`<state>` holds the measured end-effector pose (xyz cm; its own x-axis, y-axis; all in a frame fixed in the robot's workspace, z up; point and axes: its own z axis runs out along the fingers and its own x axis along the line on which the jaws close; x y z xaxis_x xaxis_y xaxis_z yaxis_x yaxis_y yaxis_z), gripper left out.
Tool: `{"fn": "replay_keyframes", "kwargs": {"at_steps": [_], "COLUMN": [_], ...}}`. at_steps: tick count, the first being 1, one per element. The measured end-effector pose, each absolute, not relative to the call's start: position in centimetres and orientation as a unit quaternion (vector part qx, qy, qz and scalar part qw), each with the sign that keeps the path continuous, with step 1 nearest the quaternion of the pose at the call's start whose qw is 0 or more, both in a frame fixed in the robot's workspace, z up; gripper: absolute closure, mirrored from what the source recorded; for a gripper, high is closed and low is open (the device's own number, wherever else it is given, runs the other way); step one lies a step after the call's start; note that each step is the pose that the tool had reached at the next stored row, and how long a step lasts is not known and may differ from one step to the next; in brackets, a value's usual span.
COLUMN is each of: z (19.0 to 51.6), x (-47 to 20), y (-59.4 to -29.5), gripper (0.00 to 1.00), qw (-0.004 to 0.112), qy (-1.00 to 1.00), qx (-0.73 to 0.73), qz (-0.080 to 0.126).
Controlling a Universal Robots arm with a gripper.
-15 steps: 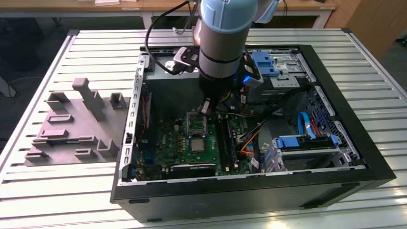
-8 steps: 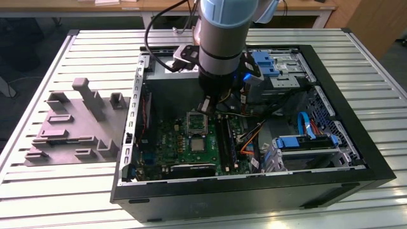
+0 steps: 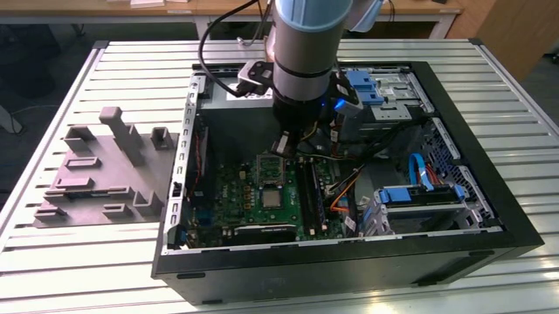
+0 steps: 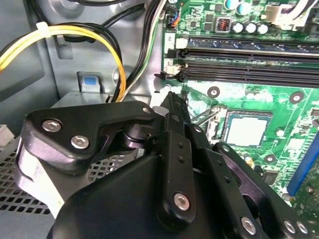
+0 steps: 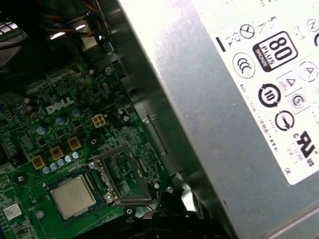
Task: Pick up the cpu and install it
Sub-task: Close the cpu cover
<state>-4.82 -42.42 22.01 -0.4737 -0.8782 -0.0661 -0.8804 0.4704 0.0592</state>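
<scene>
My fingers [image 4: 172, 99] hang inside the open computer case [image 3: 489, 216], black linkage with silver screws in the second wrist view, tips meeting in a narrow point with nothing seen between them, so clenched and empty as far as I can tell. They hover above the green motherboard [image 3: 232, 196], not touching the cpu.

The cpu [image 5: 73, 196] sits flat in the socket, a small square chip with a pale silvery-beige matte metal top; also seen in the second wrist view [image 4: 245, 130] and in the exterior view [image 3: 272, 196] around the middle of the board. The socket's metal load frame [image 5: 122, 177] is swung open, lying just beside the chip, bright bare steel with a rectangular window.

Black memory slots [image 4: 249, 59] run long and parallel, near the socket. Yellow and black cables [image 4: 99, 37] are bundled with a white tie. Big grey metal box [image 5: 209, 99] with a white label, smooth sheet metal, stands next to the board. Blue plastic drive brackets [image 3: 419, 193] on the exterior view's right. Case rests on a ribbed white slatted desk [image 3: 88, 261], with a grey moulded fixture block [image 3: 101, 173] on the exterior view's left
</scene>
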Motion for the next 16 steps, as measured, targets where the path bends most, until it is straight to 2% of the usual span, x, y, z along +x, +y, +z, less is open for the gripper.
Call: {"fn": "replay_keyframes", "kwargs": {"at_steps": [16], "z": [23.02], "x": [-4.91], "y": [-42.39], "gripper": [0.89], "qw": [0.009], "qy": [0.857], "qx": [-0.513], "qz": [0.036]}}
